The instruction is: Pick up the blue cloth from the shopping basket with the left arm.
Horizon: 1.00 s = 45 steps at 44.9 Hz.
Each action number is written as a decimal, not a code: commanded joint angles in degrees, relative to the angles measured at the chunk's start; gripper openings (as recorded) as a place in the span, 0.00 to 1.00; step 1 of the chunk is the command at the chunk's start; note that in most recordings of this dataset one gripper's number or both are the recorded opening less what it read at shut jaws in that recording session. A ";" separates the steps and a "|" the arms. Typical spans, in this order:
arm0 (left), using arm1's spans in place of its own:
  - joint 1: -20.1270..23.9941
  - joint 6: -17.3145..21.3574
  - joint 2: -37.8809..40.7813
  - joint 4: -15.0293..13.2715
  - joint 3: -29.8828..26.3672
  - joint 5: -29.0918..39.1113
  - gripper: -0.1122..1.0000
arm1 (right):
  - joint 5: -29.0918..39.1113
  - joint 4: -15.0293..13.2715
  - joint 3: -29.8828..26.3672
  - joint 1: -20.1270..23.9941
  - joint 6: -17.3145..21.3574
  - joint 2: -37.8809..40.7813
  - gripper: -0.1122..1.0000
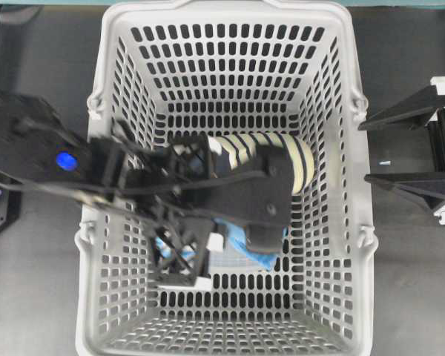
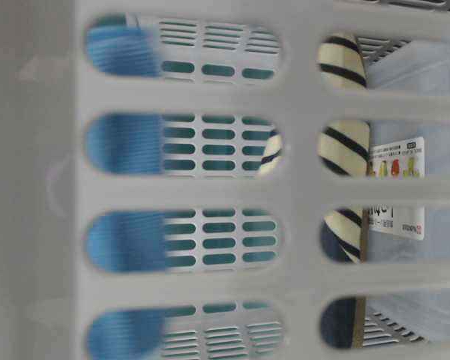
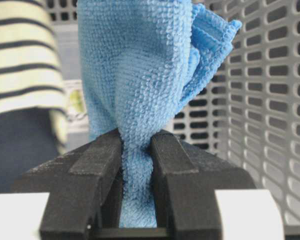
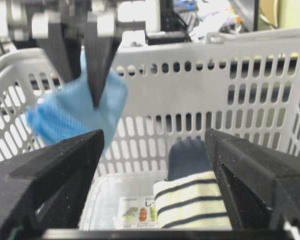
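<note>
In the left wrist view my left gripper is shut on the blue cloth, which is bunched between the jaws. In the right wrist view the cloth hangs from the left gripper above the floor of the shopping basket. From overhead the left gripper reaches into the basket from the left, and a bit of cloth shows under it. My right gripper is open and empty outside the basket's right wall; it also shows in the right wrist view.
A navy and cream-striped slipper lies in the basket beside the arm and shows in the right wrist view. It rests on a clear plastic box with a label. The basket walls enclose the left gripper.
</note>
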 commanded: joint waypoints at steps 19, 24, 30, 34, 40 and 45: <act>1.67 0.26 -6.42 0.09 -3.69 3.34 0.22 | -1.32 0.18 -0.53 0.18 0.09 0.44 0.81; 1.93 0.26 -6.42 0.09 -3.69 3.34 0.22 | -1.32 0.09 -0.53 0.18 0.09 0.44 0.81; 2.11 0.26 -6.24 0.09 -3.69 3.25 0.21 | -1.32 0.18 -0.53 0.18 0.09 0.44 0.81; 2.11 0.26 -6.15 0.09 -3.69 3.25 0.22 | -1.32 0.18 -0.53 0.35 0.09 0.44 0.81; 2.20 0.26 -6.15 0.09 -3.69 3.34 0.22 | -1.32 0.09 -0.44 0.44 0.09 0.44 0.81; 2.20 0.26 -6.15 0.09 -3.60 3.25 0.22 | -1.32 0.18 -0.53 0.62 0.09 0.44 0.80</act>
